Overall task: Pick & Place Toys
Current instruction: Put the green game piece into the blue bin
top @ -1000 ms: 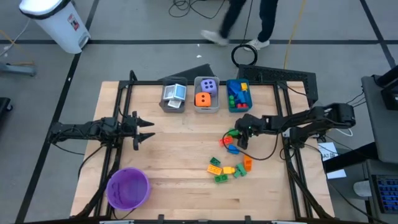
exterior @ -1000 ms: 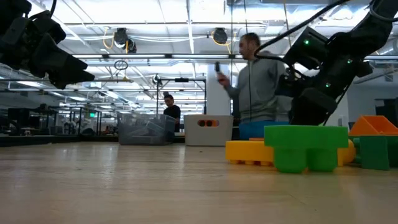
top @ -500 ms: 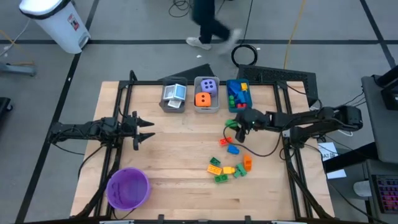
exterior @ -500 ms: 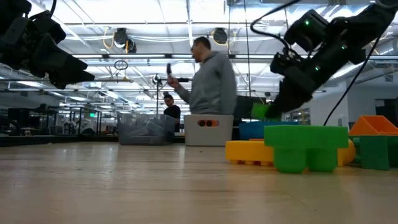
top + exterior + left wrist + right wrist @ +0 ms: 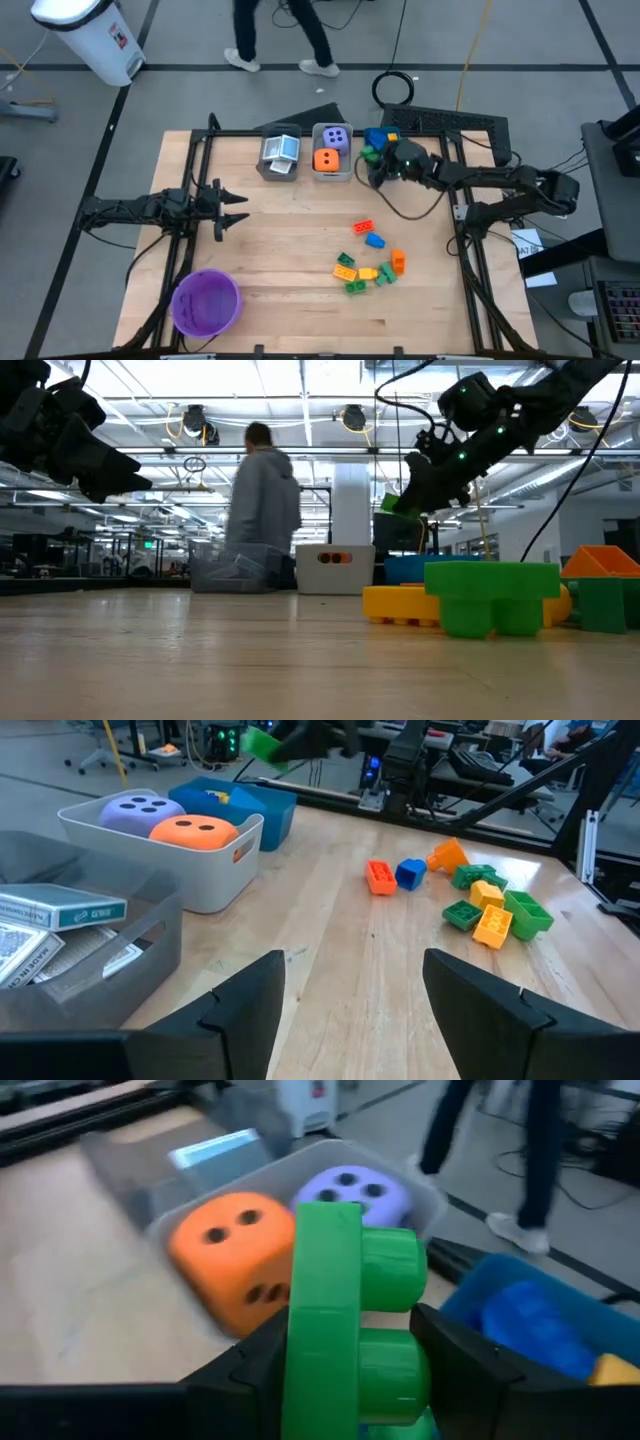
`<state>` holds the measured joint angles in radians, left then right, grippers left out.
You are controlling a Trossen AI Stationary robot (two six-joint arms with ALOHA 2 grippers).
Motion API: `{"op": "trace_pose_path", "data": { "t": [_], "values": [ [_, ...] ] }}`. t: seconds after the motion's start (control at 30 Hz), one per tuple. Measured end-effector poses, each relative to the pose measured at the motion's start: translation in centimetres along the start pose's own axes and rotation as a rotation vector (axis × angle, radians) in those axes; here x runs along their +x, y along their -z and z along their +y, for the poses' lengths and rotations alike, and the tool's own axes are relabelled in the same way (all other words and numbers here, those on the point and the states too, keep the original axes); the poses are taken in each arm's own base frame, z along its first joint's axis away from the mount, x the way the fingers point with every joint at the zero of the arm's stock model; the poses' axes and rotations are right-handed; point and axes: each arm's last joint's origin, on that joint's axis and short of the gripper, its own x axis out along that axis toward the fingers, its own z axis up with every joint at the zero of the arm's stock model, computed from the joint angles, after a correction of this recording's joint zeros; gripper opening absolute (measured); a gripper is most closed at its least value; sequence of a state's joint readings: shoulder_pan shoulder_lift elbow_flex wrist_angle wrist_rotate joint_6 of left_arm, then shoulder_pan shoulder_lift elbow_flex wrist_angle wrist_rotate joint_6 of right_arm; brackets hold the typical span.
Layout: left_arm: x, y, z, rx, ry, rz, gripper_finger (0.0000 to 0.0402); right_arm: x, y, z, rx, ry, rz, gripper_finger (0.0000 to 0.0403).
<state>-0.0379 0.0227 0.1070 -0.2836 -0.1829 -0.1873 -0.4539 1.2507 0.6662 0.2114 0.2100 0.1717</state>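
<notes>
Dark jointed arms (image 5: 490,185), green indicator lights.

Wood table (image 5: 290,230): 3 bins along far edge, grey bin (image 5: 279,155), clear bin (image 5: 331,170), blue bin (image 5: 384,165) rightmost. Purple bowl (image 5: 205,302) near-left corner. Loose bricks (image 5: 368,265) right of centre, toward near edge.

Bright, even overhead light — soft shadows, right wrist view motion-blurred.

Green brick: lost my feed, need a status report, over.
Right gripper jaws shut on green brick, lifted beside the blue bin. Left gripper open, idle at table's left. Nothing blocking the bin.
</notes>
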Motion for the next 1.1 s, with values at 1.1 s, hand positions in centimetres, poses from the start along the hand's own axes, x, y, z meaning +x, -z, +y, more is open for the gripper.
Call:
{"op": "trace_pose_path", "data": {
  "t": [1.1],
  "values": [
    [0.0, 0.0, 0.0, 0.0, 0.0, -0.001, 0.0246, 5.5, 3.1, -5.1, 0.18, 0.22, 0.084, 0.0184]
  ]
}}
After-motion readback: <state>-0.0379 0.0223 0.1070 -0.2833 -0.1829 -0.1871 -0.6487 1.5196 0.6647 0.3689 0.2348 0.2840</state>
